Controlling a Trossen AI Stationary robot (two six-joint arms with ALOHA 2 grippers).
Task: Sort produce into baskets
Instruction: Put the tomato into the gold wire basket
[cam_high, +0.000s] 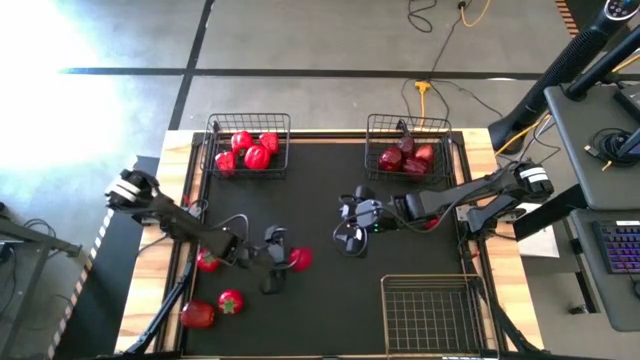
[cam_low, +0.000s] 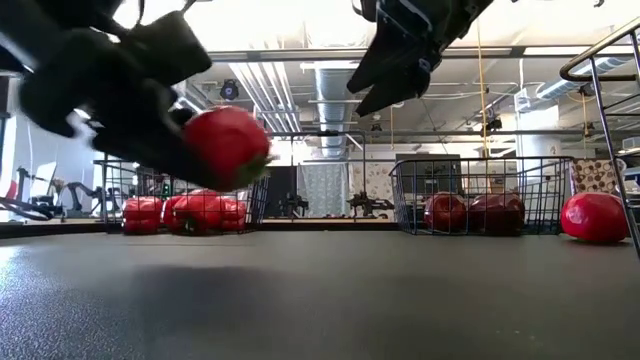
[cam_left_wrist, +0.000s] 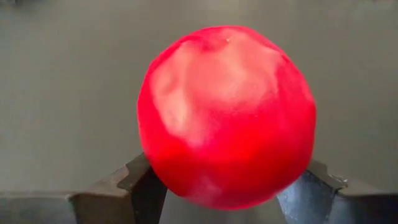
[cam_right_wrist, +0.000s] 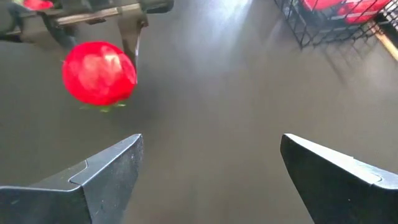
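From above, we are seeing the left gripper (cam_high: 290, 259) clasping a red tomato (cam_high: 299, 258) over the mat's middle; only the low view is showing it lifted clear of the table (cam_low: 320, 300). Our right gripper (cam_high: 350, 215), fingers spread and empty, is hovering mid-table. The right wrist view is revealing the tomato's green top.
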